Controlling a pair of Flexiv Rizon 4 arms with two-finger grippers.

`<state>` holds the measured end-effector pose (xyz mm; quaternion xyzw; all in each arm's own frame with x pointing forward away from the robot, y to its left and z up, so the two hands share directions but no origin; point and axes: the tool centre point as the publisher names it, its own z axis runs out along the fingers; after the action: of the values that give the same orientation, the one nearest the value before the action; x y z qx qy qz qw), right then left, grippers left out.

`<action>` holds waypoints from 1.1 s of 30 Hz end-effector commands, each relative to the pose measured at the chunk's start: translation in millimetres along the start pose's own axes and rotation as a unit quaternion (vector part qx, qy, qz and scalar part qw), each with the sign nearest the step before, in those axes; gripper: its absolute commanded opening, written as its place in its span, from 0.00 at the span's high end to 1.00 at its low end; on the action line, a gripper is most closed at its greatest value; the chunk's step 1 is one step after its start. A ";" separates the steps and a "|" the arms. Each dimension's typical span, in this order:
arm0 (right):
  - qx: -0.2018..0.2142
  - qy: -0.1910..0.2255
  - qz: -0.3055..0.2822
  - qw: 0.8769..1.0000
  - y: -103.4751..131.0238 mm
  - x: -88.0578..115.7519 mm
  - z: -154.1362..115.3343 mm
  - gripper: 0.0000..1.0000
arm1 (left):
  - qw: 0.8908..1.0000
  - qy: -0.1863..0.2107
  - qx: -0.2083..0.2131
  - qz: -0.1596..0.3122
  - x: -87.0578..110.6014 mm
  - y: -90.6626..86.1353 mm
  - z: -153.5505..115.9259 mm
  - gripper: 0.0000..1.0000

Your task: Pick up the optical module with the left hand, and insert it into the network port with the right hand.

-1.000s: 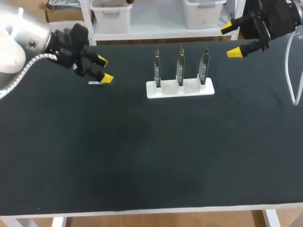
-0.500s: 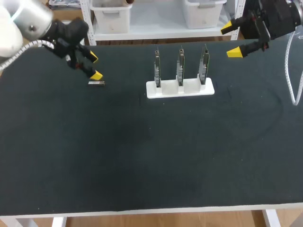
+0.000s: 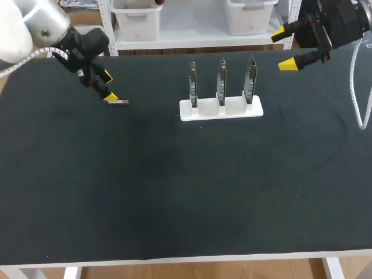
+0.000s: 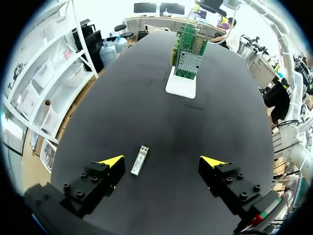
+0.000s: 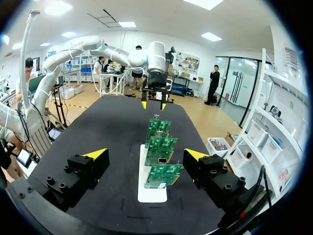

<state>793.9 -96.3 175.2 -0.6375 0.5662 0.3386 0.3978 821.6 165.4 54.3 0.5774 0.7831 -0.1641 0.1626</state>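
Note:
The optical module (image 3: 119, 102), a small silver bar, lies flat on the black table at the back left. My left gripper (image 3: 108, 87) hovers open just left of it. In the left wrist view the module (image 4: 140, 160) lies between the fingers, nearer one yellow tip, and touches neither; that gripper (image 4: 162, 161) is open. A white holder (image 3: 221, 108) carries three upright green network cards (image 3: 221, 81). My right gripper (image 3: 283, 49) hangs open above the back right edge, to the right of the holder (image 5: 151, 188) and the cards (image 5: 159, 156). The right gripper (image 5: 145, 154) holds nothing.
A white cable (image 3: 360, 99) loops along the table's right edge. The black table top (image 3: 186, 186) stretches bare from the holder to the front edge. In the right wrist view my left gripper (image 5: 152, 104) shows beyond the cards.
My left gripper has swung left and lower, ending close beside the module. The right arm, the module and the holder have kept still.

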 end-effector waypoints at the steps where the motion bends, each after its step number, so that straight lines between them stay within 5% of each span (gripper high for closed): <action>1: 0.002 0.001 0.000 1.000 1.6 -0.7 -0.1 0.00 | 1.000 0.015 0.020 0.007 -5.6 11.5 5.6 0.00; 28: 0.002 0.001 0.000 1.000 1.6 -0.7 -0.1 0.00 | 0.999 -0.013 0.046 0.017 -10.4 21.5 7.7 0.00; 33: 0.002 0.001 0.000 1.000 1.6 -0.7 -0.1 0.00 | 0.997 0.041 0.053 0.022 -9.3 24.5 11.8 0.00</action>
<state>793.9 -96.1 175.2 -0.6376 0.5662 0.3387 0.3978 837.3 165.6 44.1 0.6044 0.7637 -0.1847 0.1316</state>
